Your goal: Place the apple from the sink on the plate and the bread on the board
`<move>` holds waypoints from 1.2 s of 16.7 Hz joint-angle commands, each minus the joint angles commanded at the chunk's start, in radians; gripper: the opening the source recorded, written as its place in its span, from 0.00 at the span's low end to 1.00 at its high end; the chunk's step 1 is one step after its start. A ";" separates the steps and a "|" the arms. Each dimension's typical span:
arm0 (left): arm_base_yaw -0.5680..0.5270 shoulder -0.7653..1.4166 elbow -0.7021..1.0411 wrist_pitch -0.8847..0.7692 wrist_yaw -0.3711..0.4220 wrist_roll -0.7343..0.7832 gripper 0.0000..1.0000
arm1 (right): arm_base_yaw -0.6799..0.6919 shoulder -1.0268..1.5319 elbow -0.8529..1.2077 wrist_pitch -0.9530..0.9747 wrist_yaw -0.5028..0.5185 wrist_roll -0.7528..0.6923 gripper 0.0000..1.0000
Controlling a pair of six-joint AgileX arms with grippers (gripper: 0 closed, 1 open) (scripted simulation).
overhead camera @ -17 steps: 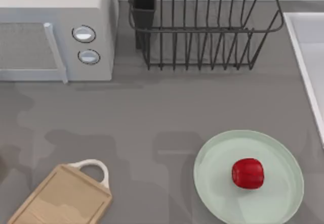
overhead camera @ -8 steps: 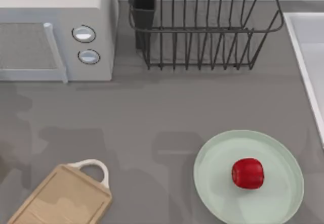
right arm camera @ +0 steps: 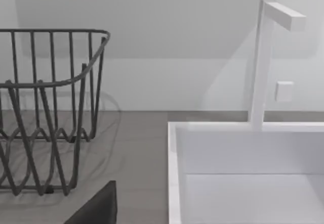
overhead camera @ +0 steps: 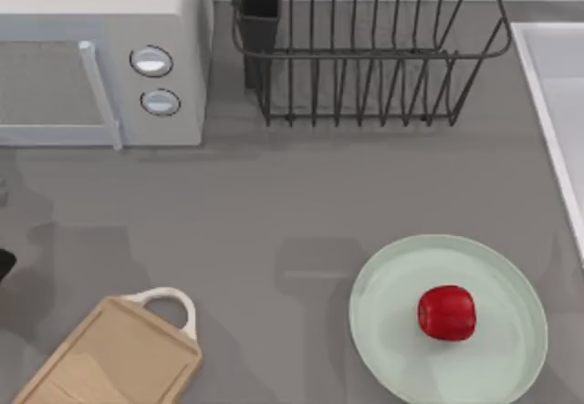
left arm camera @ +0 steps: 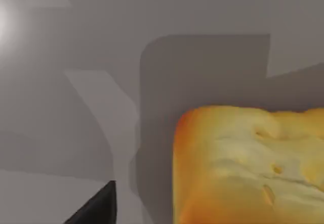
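On the plate (overhead camera: 448,317) sits the apple (overhead camera: 447,313), about at the plate's middle, so that half looks sorted. Using the plate as the anchor: the board (overhead camera: 109,358) is well off to its left, down at the near-left corner of the table (overhead camera: 301,203), lying at an angle with its white loop handle (overhead camera: 167,302) pointing up and toward the plate side, and it's bare on top. The sink (overhead camera: 552,103) rim runs along the table's right edge, up and to the right of the plate; the right wrist view looks into that sink (right arm camera: 243,178) with the tap (right arm camera: 266,57) standing behind it and the dish rack (right arm camera: 48,107) alongside. That rack (overhead camera: 365,48) is straight up from the plate at the back, and the microwave (overhead camera: 100,53) is back-left. The bread (left arm camera: 248,166) shows up close in the left wrist view, resting on the grey surface, with one dark fingertip (left arm camera: 93,206) of the left arm's claw near it but not touching. Honestly can't tell whether either claw is spread or pressed together, each wrist view only catches one dark tip (right arm camera: 93,206).
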 joint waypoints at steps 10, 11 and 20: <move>0.000 0.009 -0.012 0.017 0.000 0.001 0.62 | 0.000 0.000 0.000 0.000 0.000 0.000 1.00; 0.000 0.009 -0.012 0.017 0.000 0.001 0.55 | 0.000 0.000 0.000 0.000 0.000 0.000 1.00; 0.000 0.009 -0.012 0.017 0.000 0.001 0.00 | 0.000 0.000 0.000 0.000 0.000 0.000 1.00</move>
